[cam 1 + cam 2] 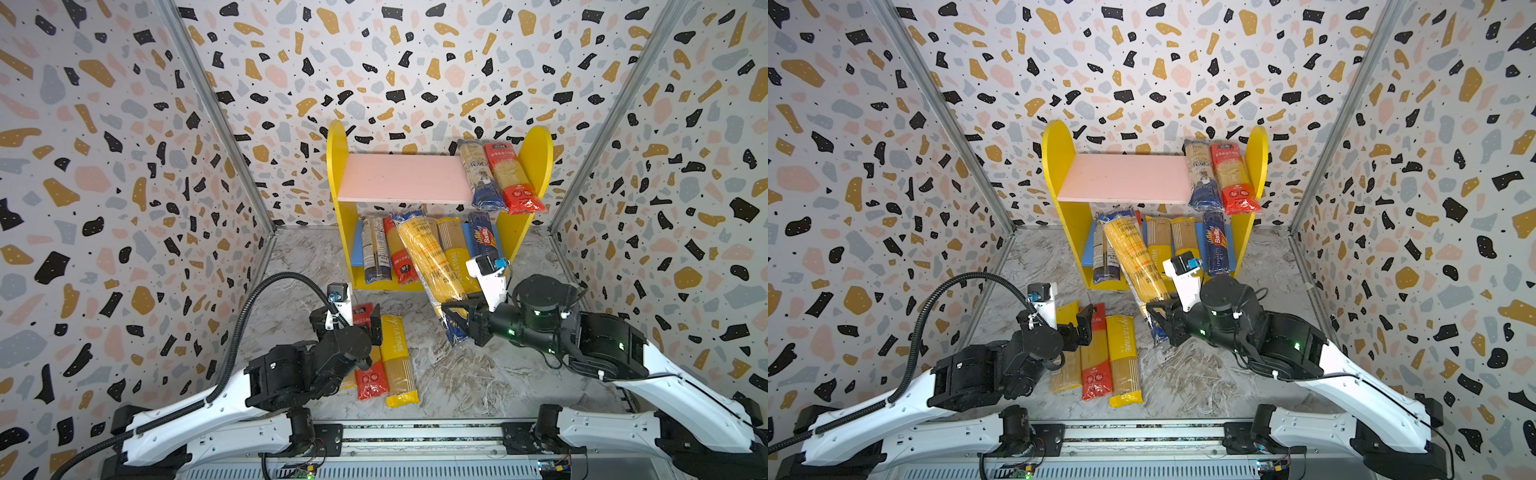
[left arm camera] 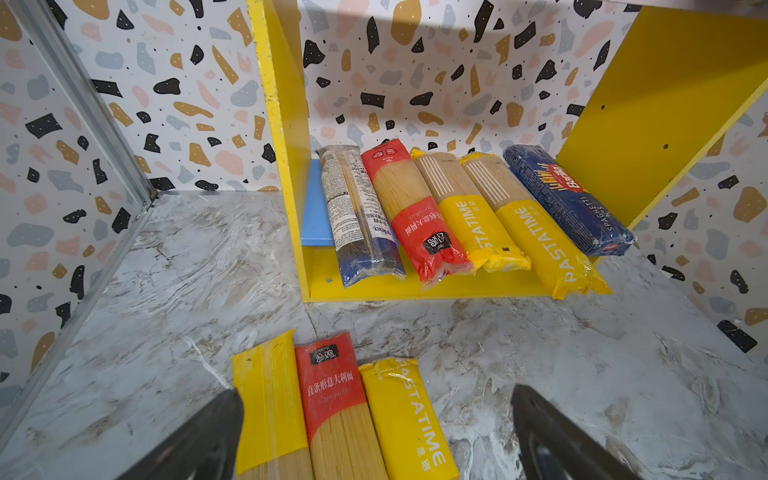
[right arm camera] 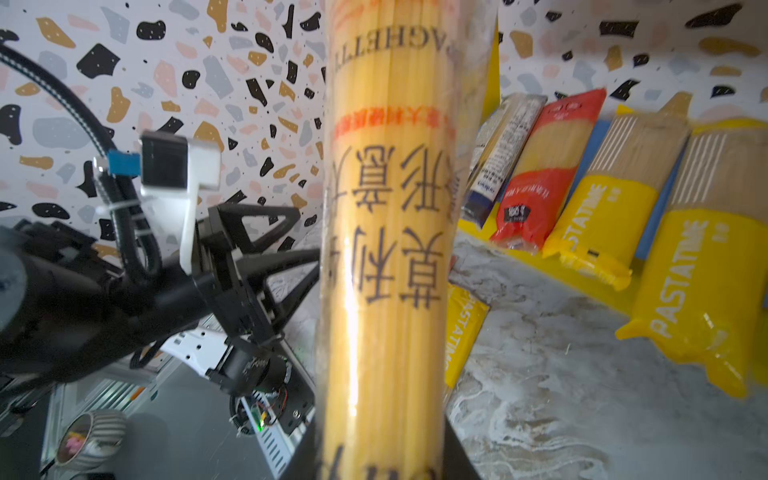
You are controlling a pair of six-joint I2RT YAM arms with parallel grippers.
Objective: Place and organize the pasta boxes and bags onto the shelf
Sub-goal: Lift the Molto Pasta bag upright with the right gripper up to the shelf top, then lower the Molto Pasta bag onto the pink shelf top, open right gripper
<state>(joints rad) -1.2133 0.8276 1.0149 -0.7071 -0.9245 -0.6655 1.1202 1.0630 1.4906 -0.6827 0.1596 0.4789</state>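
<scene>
Looking down in both top views, we find the right gripper [image 1: 455,309] clamped across the lower part of a clear bag of yellow spaghetti [image 1: 428,253]. The bag slants in front of the shelf [image 1: 337,174], its upper end near the front edge of the pink upper board [image 1: 399,178]; whether its blue lower end touches the surface [image 1: 478,374] we cannot tell. At the right end of that board lie a navy-and-clear pack [image 1: 482,178] and a red pack [image 1: 513,178], overhanging the front. The left gripper [image 1: 348,326] hangs with jaws spread wide and nothing between them, above the far ends of three packs [image 1: 399,365] lying together on the surface.

In the left wrist view, we see those three as a plain yellow pack [image 2: 266,399], a red Chinese-text pack [image 2: 332,395] and a yellow PASTATIME pack [image 2: 407,415], with a dark finger [image 2: 208,436] on either side. Beyond them five packs [image 2: 457,208] lie in a row on the blue lower board [image 2: 316,208], ending in a dark blue Barilla pack [image 2: 569,199].

In the right wrist view, the held bag fills the middle, Chinese characters on its wrap; the left gripper's open jaws show beside it.
</scene>
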